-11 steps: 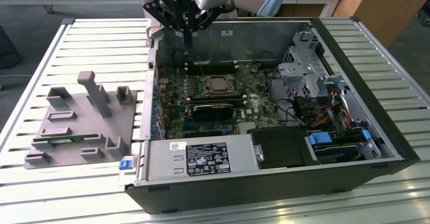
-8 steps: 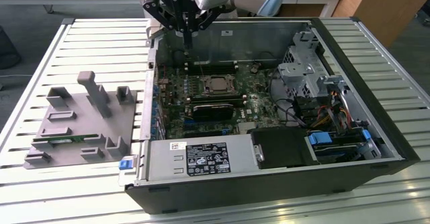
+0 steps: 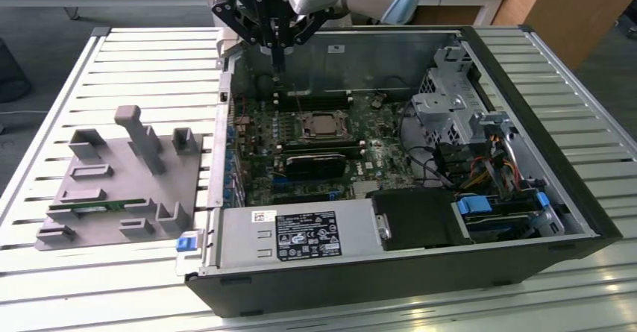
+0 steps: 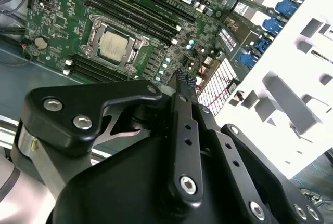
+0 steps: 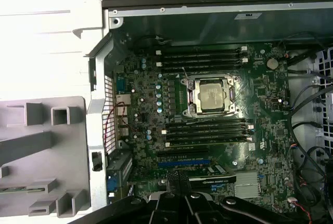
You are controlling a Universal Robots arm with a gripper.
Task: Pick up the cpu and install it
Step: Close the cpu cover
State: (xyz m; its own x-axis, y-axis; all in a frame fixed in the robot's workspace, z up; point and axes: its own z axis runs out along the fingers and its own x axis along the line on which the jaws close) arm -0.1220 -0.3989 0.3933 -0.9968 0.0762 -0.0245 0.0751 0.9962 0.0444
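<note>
- cpu (image 5: 214,95) seated flat in its socket on the motherboard (image 5: 270,130), silver top up; clear in both wrist views.
- fingers (image 4: 183,78) pressed together, holding nothing, hanging above the board, apart from the cpu.
- Exterior view adds: 1 open computer case (image 3: 557,220) on the slatted tabletop (image 3: 60,272); grey fixture (image 3: 149,190) at that view's left, green memory stick (image 3: 95,206) lying in it.

One cpu (image 3: 321,125), one computer case (image 3: 418,283), one grey fixture (image 3: 119,186), one green memory stick (image 3: 95,206)
</note>
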